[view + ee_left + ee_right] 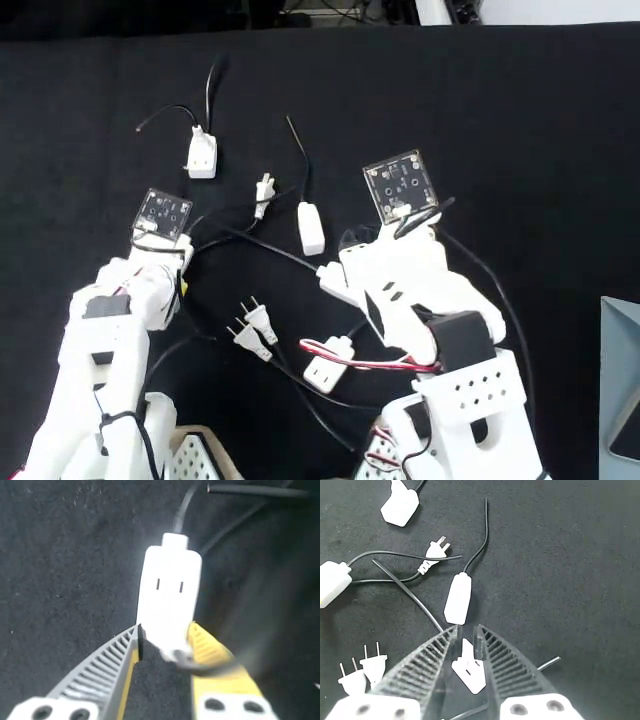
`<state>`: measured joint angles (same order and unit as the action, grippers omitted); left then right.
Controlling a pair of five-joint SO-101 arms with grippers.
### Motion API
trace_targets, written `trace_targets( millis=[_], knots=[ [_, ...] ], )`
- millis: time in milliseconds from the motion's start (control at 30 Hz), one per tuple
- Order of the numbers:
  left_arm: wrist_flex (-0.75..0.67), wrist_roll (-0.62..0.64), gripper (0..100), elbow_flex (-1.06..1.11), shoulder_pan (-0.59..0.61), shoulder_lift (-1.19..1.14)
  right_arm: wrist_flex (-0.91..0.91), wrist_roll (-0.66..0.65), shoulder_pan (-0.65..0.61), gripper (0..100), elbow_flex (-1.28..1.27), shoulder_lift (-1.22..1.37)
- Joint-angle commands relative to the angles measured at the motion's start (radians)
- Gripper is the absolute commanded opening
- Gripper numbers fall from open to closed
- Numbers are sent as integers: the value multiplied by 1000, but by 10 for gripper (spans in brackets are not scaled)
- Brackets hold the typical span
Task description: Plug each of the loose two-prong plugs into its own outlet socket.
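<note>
My left gripper (pixel 165 647) is closing on the end of a white outlet socket (pixel 170 597), whose two slots face the camera. The left arm (pixel 130 300) stands at the table's left. My right gripper (pixel 467 630) is above another white socket (pixel 470 672), (pixel 335 283) near the middle. Just beyond its tips lies a third socket (pixel 457 597), (pixel 311 228), and a fourth (pixel 201 155) lies farther back. One loose two-prong plug (pixel 263 190), (pixel 437 550) lies between those. Two more plugs (pixel 250 328), (pixel 360 667) lie side by side at the front.
Thin black cables (pixel 250 240) trail across the black table (pixel 500 120) between both arms. Another white socket (pixel 325 370) lies by the right arm's base. A grey-blue object (pixel 620 380) sits at the right edge. The far right of the table has free room.
</note>
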<state>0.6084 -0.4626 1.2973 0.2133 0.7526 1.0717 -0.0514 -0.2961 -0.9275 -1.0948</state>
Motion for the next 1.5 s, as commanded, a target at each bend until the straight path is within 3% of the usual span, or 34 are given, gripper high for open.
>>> trace_targets(
  millis=[0,100,367,600,800,933,1100,1333,1467],
  knots=[
    [204,-12,134,-220,47,12,-2,6,8,60,12,-15],
    [265,-11,131,-349,94,12,-2,6,8,60,12,-15],
    [239,-3,130,-441,116,0,-2,5,8,60,10,-15],
    [-49,61,130,-357,101,-68,-2,5,8,60,8,-15],
    [-278,61,134,-369,87,-308,-2,5,8,60,8,-15],
    [-350,61,168,-438,85,-508,-2,5,8,60,8,-15],
    [-350,63,285,-596,74,-744,-2,5,8,60,8,-15],
    [-339,63,297,-786,42,-930,-2,5,8,60,7,-15],
    [-193,84,337,-871,42,-916,-2,5,8,60,7,-15]
  ],
)
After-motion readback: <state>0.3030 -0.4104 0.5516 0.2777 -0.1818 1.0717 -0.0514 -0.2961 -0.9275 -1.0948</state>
